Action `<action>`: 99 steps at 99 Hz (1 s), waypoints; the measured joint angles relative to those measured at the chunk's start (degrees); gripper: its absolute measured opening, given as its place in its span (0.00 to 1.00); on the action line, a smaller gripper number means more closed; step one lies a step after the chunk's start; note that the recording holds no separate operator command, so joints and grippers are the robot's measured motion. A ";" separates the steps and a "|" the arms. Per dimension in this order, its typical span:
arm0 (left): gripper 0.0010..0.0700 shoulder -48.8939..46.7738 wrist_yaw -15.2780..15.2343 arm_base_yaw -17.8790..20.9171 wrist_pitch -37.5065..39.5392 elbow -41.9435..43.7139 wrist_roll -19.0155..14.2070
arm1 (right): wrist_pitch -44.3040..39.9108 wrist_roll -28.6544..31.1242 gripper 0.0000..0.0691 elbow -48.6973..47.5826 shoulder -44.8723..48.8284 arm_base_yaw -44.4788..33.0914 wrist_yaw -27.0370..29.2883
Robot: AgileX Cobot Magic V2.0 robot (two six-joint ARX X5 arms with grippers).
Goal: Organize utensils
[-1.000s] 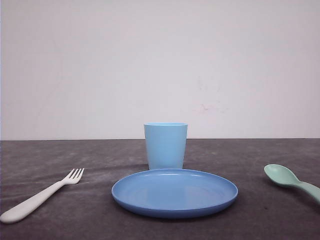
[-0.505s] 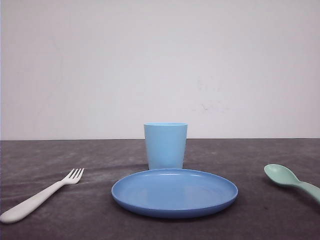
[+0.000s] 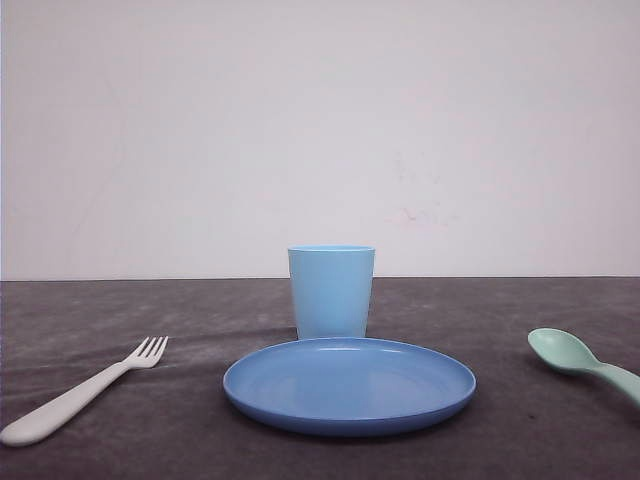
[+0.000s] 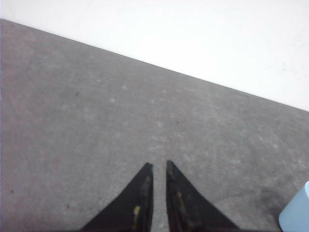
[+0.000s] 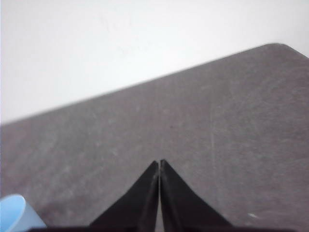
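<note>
In the front view a white fork (image 3: pixel 75 397) lies on the dark table at the left, tines pointing toward the middle. A mint-green spoon (image 3: pixel 575 357) lies at the right edge, its handle running out of the picture. Both rest flat, with nothing touching them. In the left wrist view my left gripper (image 4: pixel 158 165) hovers over bare table, its black fingers almost together with only a thin slit and nothing between them. My right gripper (image 5: pixel 159 162) is shut and empty over bare table.
A round blue plate (image 3: pixel 349 385) sits in the middle near the front, with a light blue cup (image 3: pixel 331 292) upright just behind it. The cup's side shows at the edge of each wrist view (image 4: pixel 297 215) (image 5: pixel 14 212). A white wall stands behind the table.
</note>
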 joint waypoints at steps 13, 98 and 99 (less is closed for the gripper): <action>0.02 9.68 1.25 0.00 -5.62 10.93 2.12 | -8.28 -5.16 0.01 11.58 10.19 0.00 -0.20; 0.61 24.33 7.32 -7.69 -17.22 15.85 1.49 | -16.94 -11.23 0.61 17.44 15.56 2.60 -4.72; 0.61 24.70 7.34 -7.98 -17.22 15.85 1.38 | -16.94 -11.23 0.61 17.44 15.58 2.60 -4.72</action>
